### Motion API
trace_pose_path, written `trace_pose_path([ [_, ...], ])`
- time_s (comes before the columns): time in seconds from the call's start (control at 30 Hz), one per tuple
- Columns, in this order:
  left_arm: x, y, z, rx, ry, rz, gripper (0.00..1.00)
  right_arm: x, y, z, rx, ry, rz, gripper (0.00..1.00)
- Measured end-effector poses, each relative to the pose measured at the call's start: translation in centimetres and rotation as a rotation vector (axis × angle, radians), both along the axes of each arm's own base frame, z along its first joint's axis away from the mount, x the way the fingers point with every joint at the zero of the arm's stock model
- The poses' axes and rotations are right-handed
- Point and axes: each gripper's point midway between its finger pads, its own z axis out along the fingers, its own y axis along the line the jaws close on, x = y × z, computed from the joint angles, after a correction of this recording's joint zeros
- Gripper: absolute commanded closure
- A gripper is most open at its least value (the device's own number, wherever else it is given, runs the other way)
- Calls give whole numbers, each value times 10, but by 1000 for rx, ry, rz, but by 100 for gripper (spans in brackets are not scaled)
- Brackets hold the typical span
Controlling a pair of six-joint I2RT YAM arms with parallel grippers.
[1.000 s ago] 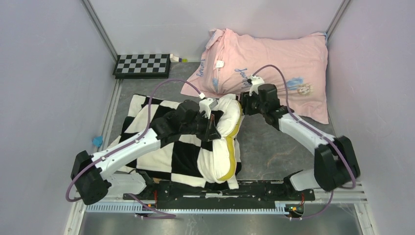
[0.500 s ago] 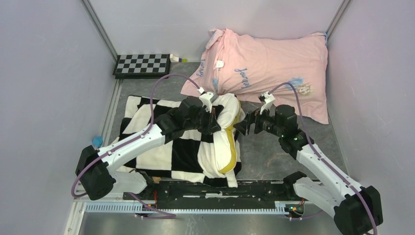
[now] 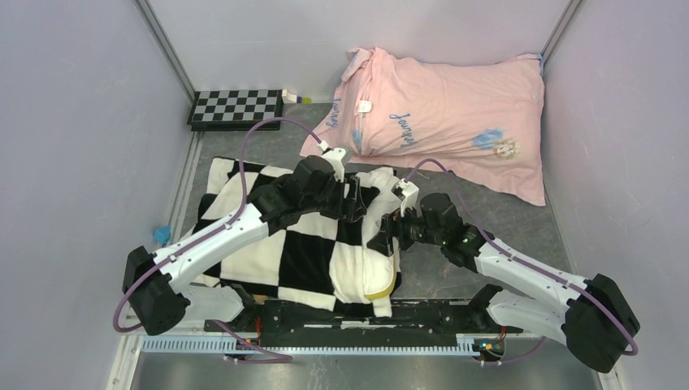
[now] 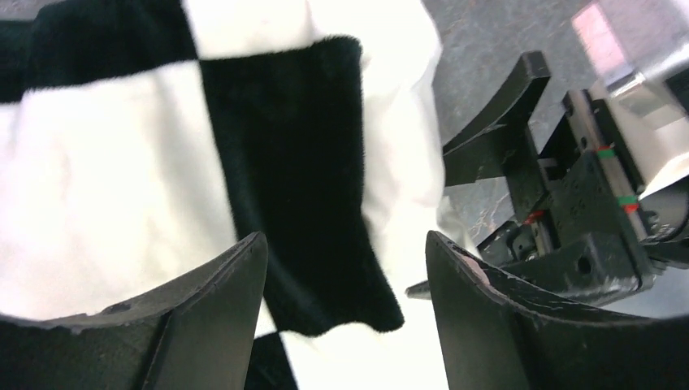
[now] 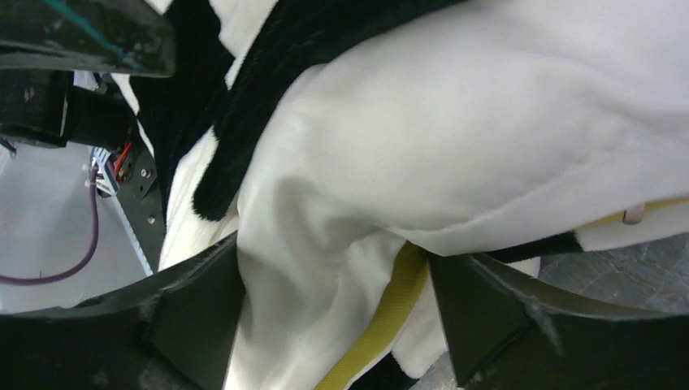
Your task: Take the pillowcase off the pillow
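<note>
Left pincer [image 4: 345, 240] gapes empty over the pillowcase [image 4: 284, 162]; only the wrist view shows right pincer [image 5: 333, 252] spread around the pillow [image 5: 301, 325].

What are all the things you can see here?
pillowcase: one, black and white squares, mid-table, partly over the pillow
pillow: one, white with yellow trim, poking out at the near end
pink pillow: one, pink with blue writing, far right
checkerboard plate: one, black and white, far left
small blue thing: one, blue, left edge
table: one, grey, under everything
left gripper: one, black, open over the pillowcase
right gripper: one, black, open around the pillow
</note>
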Motion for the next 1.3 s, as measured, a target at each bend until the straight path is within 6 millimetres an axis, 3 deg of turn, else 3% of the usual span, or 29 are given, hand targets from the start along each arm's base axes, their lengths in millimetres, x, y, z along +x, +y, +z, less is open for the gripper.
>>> trace_pose_path([
  [0.17,-4,9,-12,51,32,14,21,6,-4,-10,-30,8,-42,73],
  [0.27,-3,7,-20,66,48,12,24,6,-6,-15,-36,18,-63,89],
  [0.33,-3,5,-28,84,67,8,28,7,-7,-15,-37,20,-71,95],
  [0.53,2,9,-56,164,108,33,53,10,-8,-16,-43,12,-90,100],
  [0.67,10,23,-67,201,98,99,60,14,-13,-16,-63,0,-117,100],
  [0.87,32,74,-100,107,166,311,70,30,-34,-1,-153,-74,-241,100],
  [0.97,41,99,-108,36,190,423,70,46,-55,17,-197,-161,-357,100],
  [1.13,47,107,-97,-77,175,521,70,65,-106,28,-299,-248,-605,100],
  [1.2,49,111,-92,-105,163,554,71,70,-129,29,-338,-250,-708,100],
  [1.3,54,146,-100,-73,149,697,72,79,-183,35,-416,-272,-918,100],
])
